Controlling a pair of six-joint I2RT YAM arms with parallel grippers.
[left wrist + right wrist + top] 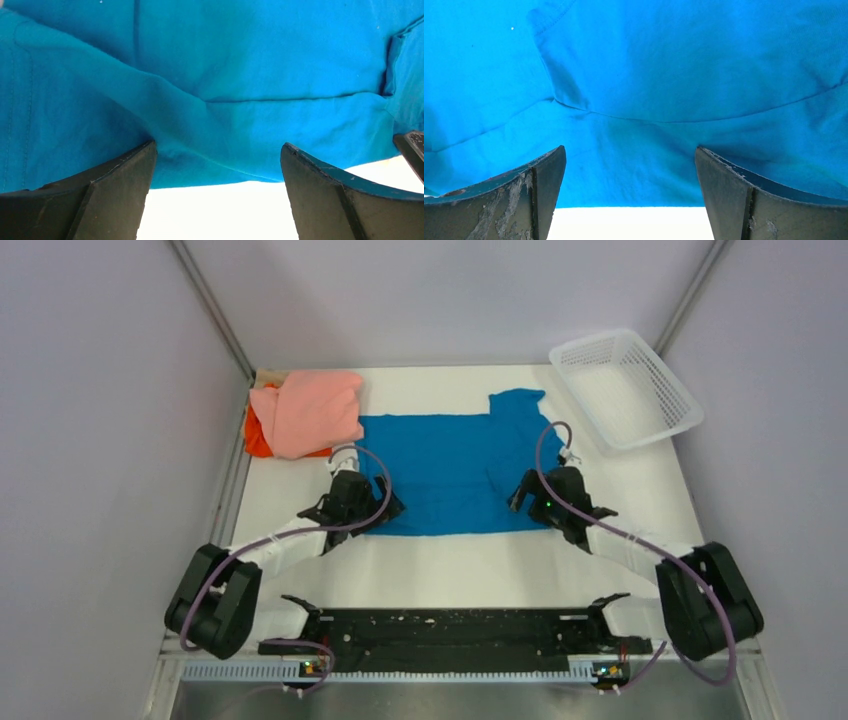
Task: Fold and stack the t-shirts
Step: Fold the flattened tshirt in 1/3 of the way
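Observation:
The bright blue t-shirt (pixel 450 470) lies spread on the white table, partly folded, with a sleeve sticking out at the far right. My left gripper (pixel 372 502) is open over its near left edge; the left wrist view shows the blue cloth (pixel 225 90) between and beyond the wide-apart fingers (pixel 120 190). My right gripper (pixel 520 495) is open over the near right edge, with blue cloth (pixel 649 100) filling its view past the fingers (pixel 729 195). The salmon-pink t-shirt (pixel 308 412) lies folded on the orange t-shirt (pixel 256 436) at the far left.
A white plastic mesh basket (pixel 625 387) stands at the far right corner. A black rail (pixel 450 630) runs along the near edge between the arm bases. Grey walls close in on both sides and the back.

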